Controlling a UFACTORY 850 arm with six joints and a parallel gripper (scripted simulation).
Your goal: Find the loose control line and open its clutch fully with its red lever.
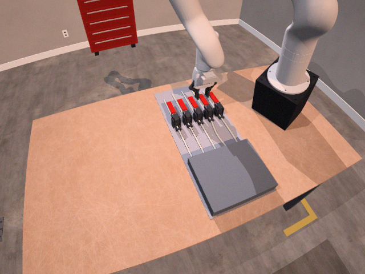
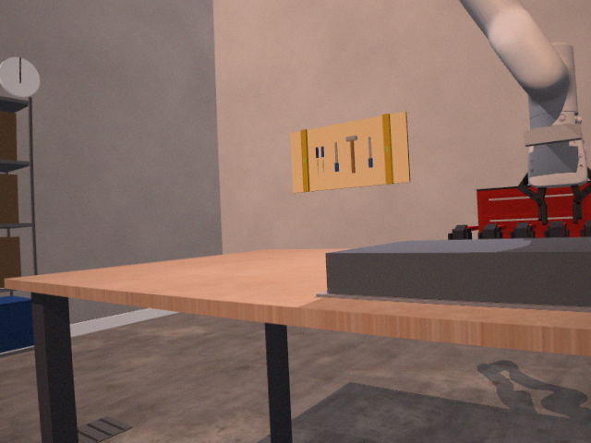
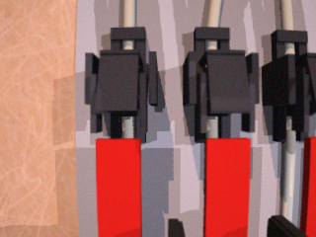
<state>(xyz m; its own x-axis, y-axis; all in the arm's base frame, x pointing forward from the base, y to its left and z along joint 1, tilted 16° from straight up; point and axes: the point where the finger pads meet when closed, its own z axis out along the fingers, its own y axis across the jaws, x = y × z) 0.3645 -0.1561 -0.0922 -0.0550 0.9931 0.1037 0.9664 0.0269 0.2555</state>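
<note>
Five black clutches with red levers (image 1: 193, 101) sit in a row on a grey baseplate. A cream line (image 1: 206, 137) runs from each clutch into the grey console (image 1: 232, 177). All the levers lie flat. The line second from the right (image 1: 217, 134) bows sideways; the others look straight. My gripper (image 1: 202, 89) is open and empty, pointing down. It hangs just above the far end of the lever second from the right (image 1: 203, 99). In the wrist view my fingertips stand on either side of that lever (image 3: 227, 188), touching nothing. The side view shows my gripper (image 2: 558, 214) above the clutch row (image 2: 520, 230).
The robot's black base block (image 1: 284, 95) stands on the table to the right of the clutches. A red tool cabinet (image 1: 107, 23) stands on the floor behind the table. The baseplate's edge and bare table lie beside the outermost clutch (image 3: 120, 81).
</note>
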